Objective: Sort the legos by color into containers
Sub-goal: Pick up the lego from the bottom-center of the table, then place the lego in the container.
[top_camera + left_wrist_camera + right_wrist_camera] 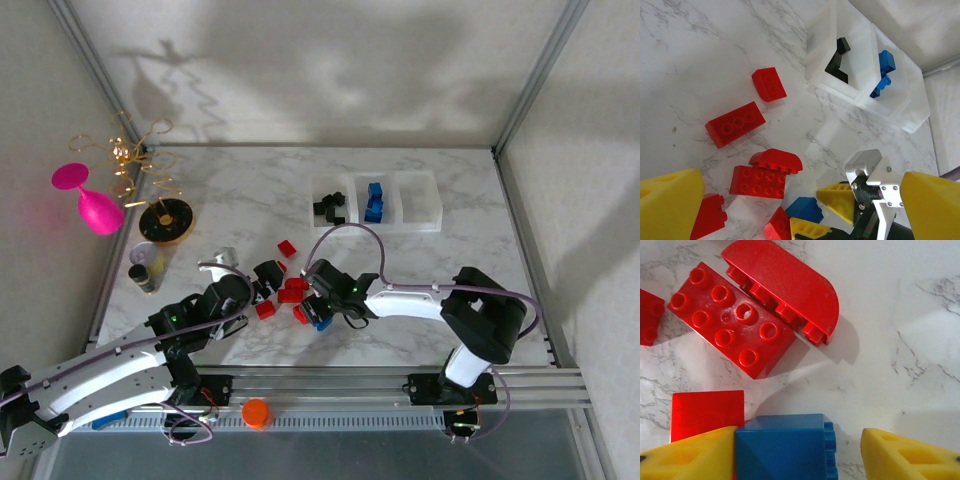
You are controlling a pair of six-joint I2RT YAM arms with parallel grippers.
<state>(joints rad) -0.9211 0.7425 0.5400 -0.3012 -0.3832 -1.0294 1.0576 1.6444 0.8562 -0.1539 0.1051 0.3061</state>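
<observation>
Sideways, blue lego (780, 452) inside the loosely open right tool (799, 437), studs toward the finger not touching it.

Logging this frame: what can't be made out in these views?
- Right wrist: the blue brick between the right gripper's fingers is cut off by the bottom edge, so its length is unknown.
- Top external: that gripper covers most of it.
- Left wrist: the containers' walls hide how many black bricks lie inside, and top external shows them too small to count.
</observation>
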